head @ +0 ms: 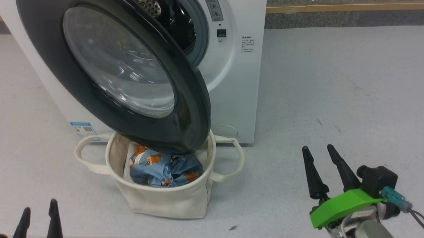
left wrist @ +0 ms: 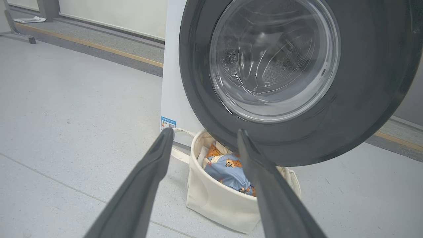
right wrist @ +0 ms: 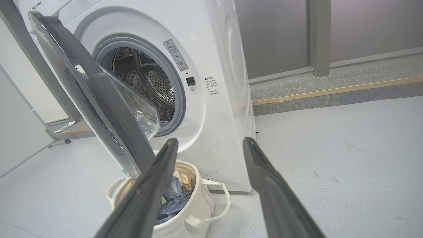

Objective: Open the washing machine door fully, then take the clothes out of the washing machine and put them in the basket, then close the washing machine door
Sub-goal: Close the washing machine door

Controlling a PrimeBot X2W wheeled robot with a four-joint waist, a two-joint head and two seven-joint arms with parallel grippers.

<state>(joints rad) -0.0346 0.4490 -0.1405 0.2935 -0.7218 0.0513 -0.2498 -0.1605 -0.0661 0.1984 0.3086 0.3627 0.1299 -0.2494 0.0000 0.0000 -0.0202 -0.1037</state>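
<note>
Clothes (head: 163, 168): lay bunched inside the basket (head: 165, 203), blue fabric printed with orange-brown bears, a cream part toward the left. Basket: stood on the floor (head: 341, 90) just in front of the washing machine (head: 235, 78), soft sides upright, one loop handle (head: 232, 161) out to each side. Washing machine door (head: 118, 66): hung out at an angle from the left side of the opening, neither shut nor folded flat back; overhung the basket's back rim with its black edge in the head view and hid part of the clothes; left the grey gasket (right wrist: 180, 99) and perforated steel drum (right wrist: 158, 86) in sight past its right edge. Left gripper (head: 39, 208): sat at the lower left of the head view, fingers spread wide, gripped nothing, pointed toward basket and door glass. Right gripper (head: 317, 149): sat at the lower right, well apart from the basket, fingers likewise parted wide and empty, aimed at the machine's front. Blue label (head: 83, 128): stuck low on the machine's front, near the basket's left handle.
</note>
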